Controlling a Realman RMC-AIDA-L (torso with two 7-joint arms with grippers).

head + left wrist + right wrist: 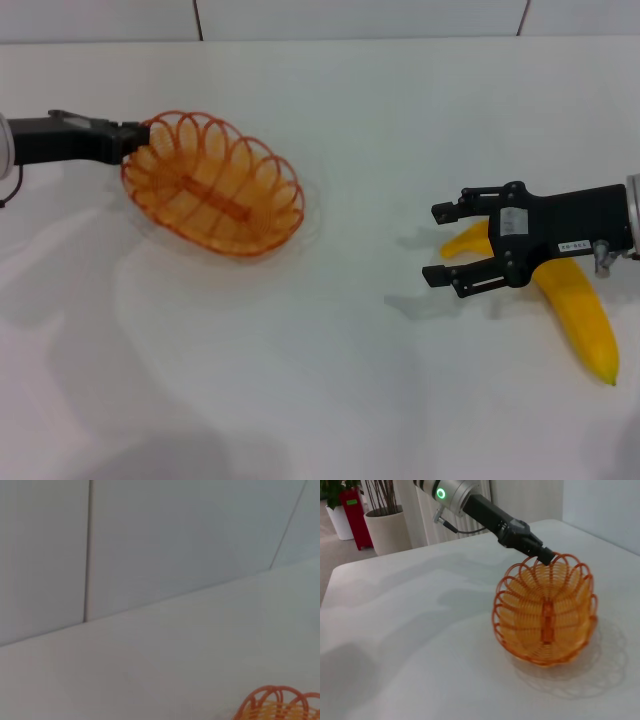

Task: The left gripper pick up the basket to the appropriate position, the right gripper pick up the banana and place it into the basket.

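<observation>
Head view — basket [213,184] pinched, banana [580,310] on the table [330,380].
Left hand [132,140] grips the basket's rim, tilting it; right hand [448,243] — fingers spread — hovers over the banana's end.

The left gripper [138,140] sits clamped at ten o'clock, while the right gripper [440,245], fingers spread, hovers at three o'clock.
</observation>
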